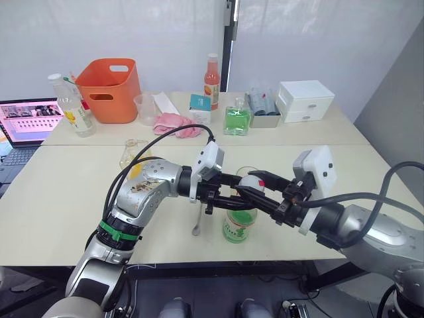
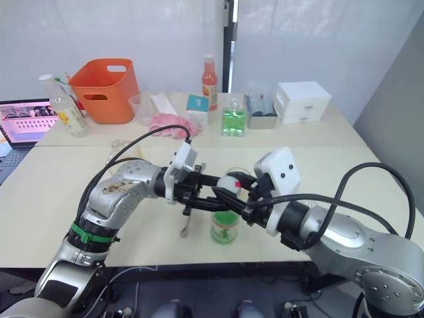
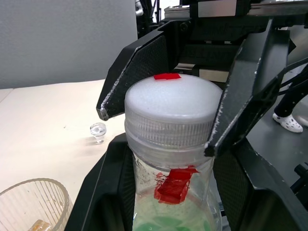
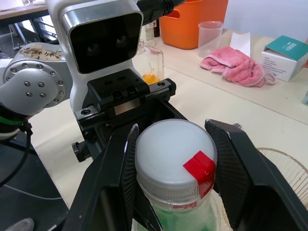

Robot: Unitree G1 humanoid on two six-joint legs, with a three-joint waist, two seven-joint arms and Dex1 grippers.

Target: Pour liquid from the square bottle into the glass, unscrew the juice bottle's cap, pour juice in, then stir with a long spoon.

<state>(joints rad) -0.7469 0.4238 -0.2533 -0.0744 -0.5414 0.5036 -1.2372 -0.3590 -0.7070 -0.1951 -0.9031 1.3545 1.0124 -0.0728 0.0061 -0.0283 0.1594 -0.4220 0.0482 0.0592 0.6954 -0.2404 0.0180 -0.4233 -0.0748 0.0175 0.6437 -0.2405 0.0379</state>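
Two cream tables (image 1: 66, 199) pushed together before a white curtained wall (image 1: 132, 33), split by a dark vertical post (image 1: 229, 40); grey wall panel (image 1: 397, 93) at right.

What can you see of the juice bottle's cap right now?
The cap is round, white and domed, plastic by its look, with ribbed sides and a red tape strip on top. It sits on the juice bottle, which stands upright near the table's front edge. The right gripper's black fingers clamp its sides; the left gripper holds the neck below.

juice bottle (image 1: 238, 222) before glass (image 1: 246, 173) | long spoon (image 1: 198, 215) left, seemingly flat
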